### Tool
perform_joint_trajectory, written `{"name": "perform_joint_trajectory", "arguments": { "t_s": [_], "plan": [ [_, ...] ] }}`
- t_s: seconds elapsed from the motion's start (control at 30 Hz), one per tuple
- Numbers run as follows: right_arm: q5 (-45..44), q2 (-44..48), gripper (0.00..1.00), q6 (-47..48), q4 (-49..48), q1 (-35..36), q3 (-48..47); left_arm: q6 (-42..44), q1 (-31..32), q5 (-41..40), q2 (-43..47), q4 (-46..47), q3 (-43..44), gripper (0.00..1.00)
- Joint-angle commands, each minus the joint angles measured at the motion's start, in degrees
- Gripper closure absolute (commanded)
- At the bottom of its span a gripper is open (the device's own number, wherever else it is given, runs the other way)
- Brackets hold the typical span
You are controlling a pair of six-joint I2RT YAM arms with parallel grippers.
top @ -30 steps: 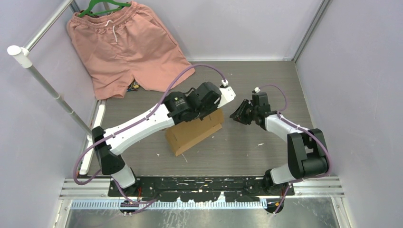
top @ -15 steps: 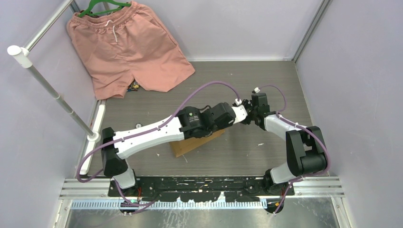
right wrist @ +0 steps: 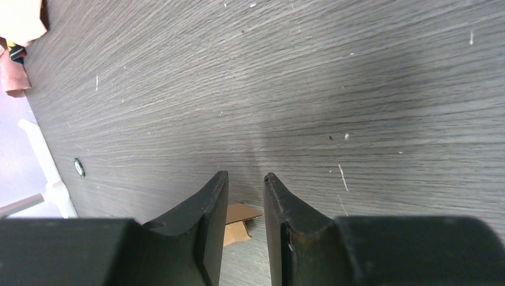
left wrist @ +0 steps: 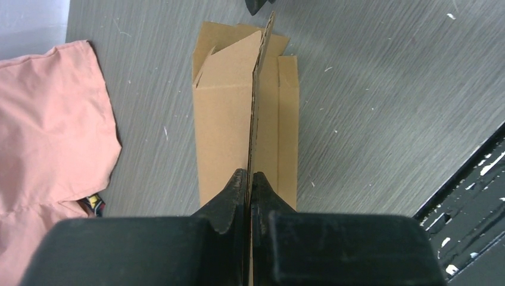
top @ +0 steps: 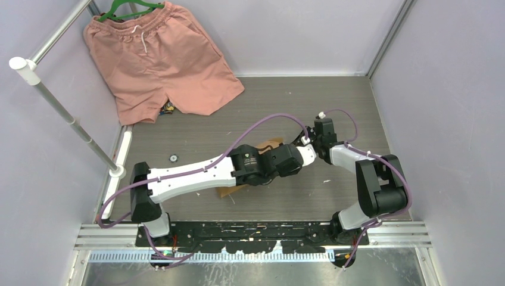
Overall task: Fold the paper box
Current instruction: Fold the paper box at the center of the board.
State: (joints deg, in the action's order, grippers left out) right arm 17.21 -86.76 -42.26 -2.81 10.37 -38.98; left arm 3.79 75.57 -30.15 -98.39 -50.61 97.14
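Left gripper [left wrist: 247, 179], jaws pressed together on the near edge of one panel of the paper box [left wrist: 223, 131]. That panel stands upright, edge-on to the wrist camera, while other panels and end flaps are also folded up. The pinch probably serves to raise a wall along its crease. In the top view the box lies just below centre, mostly hidden under the left forearm. Only its corners show, at 12 and 7 o'clock of the elbow.

Right gripper [right wrist: 245, 176], jaws a narrow gap apart with nothing between them, at 1 o'clock of the box's far end. A cardboard corner shows just beyond its fingertips, untouched. It looks placed to brace or catch the far flaps.

Surroundings: salmon-pink shorts [top: 161, 59] on a green hanger [top: 128, 7] at 11 o'clock, well apart. White rail [top: 65, 113] at 9 o'clock. Small ring [top: 173, 158] near the box. The two wrists nearly meet, which could crowd the next fold.
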Motion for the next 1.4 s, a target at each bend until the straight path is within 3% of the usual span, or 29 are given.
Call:
{"name": "perform_joint_trajectory", "arguments": {
  "t_s": [0.0, 0.3, 0.87, 1.07, 1.2, 1.37],
  "plan": [
    [-0.49, -0.19, 0.65, -0.98, -3.69, -0.12, -0.03, -3.52, 0.86, 4.06, 1.74, 1.12, -0.35, 0.98],
    [-0.16, 1.37, 0.65, -1.61, -3.60, -0.14, -0.92, -7.79, 1.22, 9.34, 3.94, 1.54, -2.49, 0.97],
    [2.82, 21.64, 0.66, -8.77, -0.86, -0.14, 9.10, -10.82, 2.49, 10.65, 2.68, 1.59, -2.43, 0.96],
    [8.37, 20.50, 0.66, -15.43, -8.30, -0.09, 11.29, -11.13, 3.00, 10.43, 2.10, 1.48, -1.76, 0.96],
    [10.89, 18.50, 0.71, -19.41, -13.40, -0.09, 11.84, -11.17, 3.18, 10.38, 2.11, 1.24, -1.28, 0.96],
    [11.48, 19.95, 0.77, -20.41, -13.13, -0.13, 11.66, -11.10, 3.18, 10.47, 1.79, 0.98, -0.75, 0.96]
  ]
}}
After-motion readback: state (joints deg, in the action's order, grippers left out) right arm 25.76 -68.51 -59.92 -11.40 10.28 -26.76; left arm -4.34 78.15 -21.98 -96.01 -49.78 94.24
